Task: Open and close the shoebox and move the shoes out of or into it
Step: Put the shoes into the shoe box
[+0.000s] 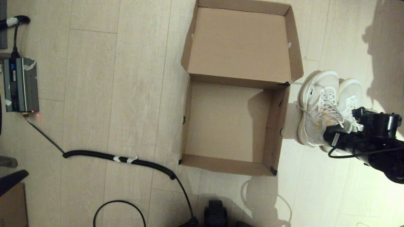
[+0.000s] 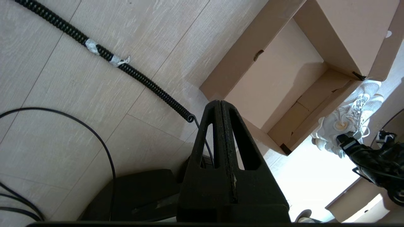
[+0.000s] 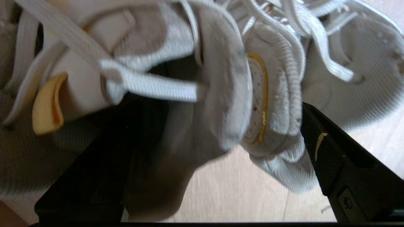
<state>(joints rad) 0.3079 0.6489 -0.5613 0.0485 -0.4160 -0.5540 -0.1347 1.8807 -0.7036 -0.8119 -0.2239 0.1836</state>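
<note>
The shoebox (image 1: 187, 119) lies open on the floor, its lid (image 1: 240, 44) folded back flat and its inside empty. The shoes (image 1: 318, 104), white sneakers with white laces, stand side by side just right of the box, toes pointing away. My right gripper (image 1: 332, 131) is at their heels; its black fingers (image 3: 328, 157) straddle the two adjoining collars, and my right gripper (image 3: 221, 126) is shut on the shoes. My left gripper (image 2: 221, 103) is shut on nothing, parked low near the box's near left corner, with the shoebox (image 2: 274, 91) and shoes (image 2: 347, 119) beyond it.
A coiled black cable (image 1: 126, 159) runs across the floor left of the box to a grey power unit (image 1: 20, 85). A plain brown carton corner (image 1: 11, 208) sits at the bottom left. Another thin cable loops near the front edge.
</note>
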